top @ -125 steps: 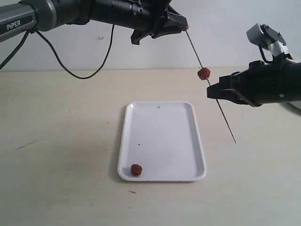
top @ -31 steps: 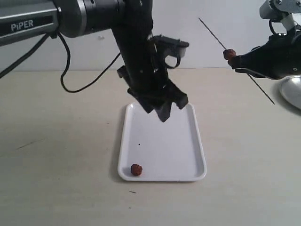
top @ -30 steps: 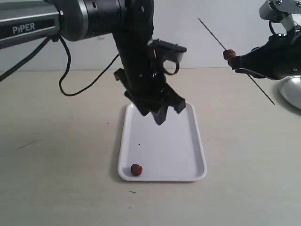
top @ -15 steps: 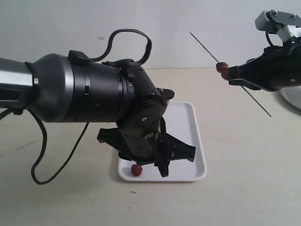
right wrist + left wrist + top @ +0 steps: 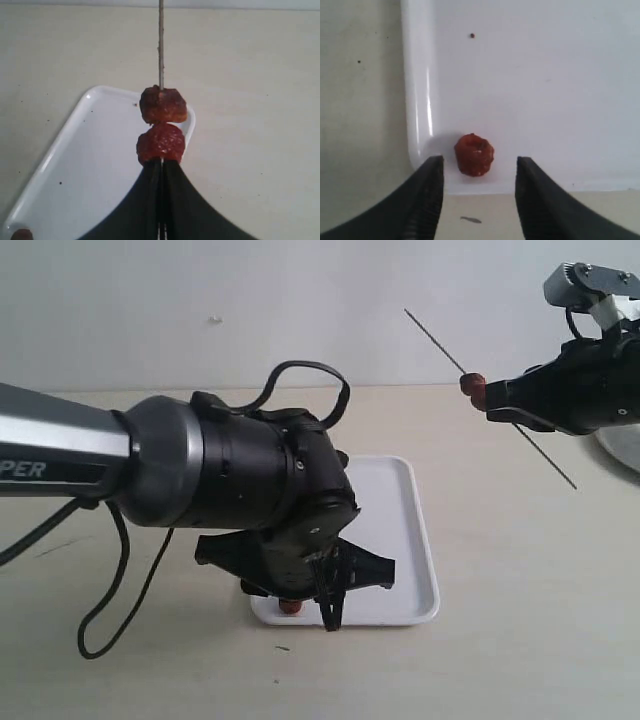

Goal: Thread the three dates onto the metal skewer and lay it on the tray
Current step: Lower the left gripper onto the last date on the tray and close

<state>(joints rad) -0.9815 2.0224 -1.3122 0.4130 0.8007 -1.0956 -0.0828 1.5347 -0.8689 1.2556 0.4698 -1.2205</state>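
- With its fingers spread, the left gripper [image 5: 478, 167] hangs low over the near left corner of the tray [image 5: 417, 75]; a black finger stands on either side of the loose date [image 5: 474, 154].
- Left wrist view: a narrow gap shows between each fingertip and this date, so no contact. The date sits only partly between the tips.
- Loose date: dark red, wrinkled, resting on the tray floor just beside the rounded corner rim. In the exterior view it shows only as a small red spot [image 5: 290, 606] under the arm's wrist.
- Tray: white, flat on the beige table [image 5: 520, 590]. The left arm covers its left half in the exterior view; a few dark specks lie on its floor.
- Black cable [image 5: 310, 368] loops above the left arm's wrist.
- Right gripper [image 5: 161, 167]: fingers pressed together, pinching the metal skewer [image 5: 161, 45] directly under the threaded dates [image 5: 163, 105].
- Threaded dates: two, stacked and touching on the rod; the lower one rests against the fingertips. The exterior view resolves two touching red lumps at the gripper's tip.
- Skewer in the exterior view: held in the air to the right of the tray and well apart from it, tilted, with the long bare end up-left and the shorter end down-right past the gripper.
- Silvery dish [image 5: 625, 445]: partly visible at the right edge, beyond the right gripper.
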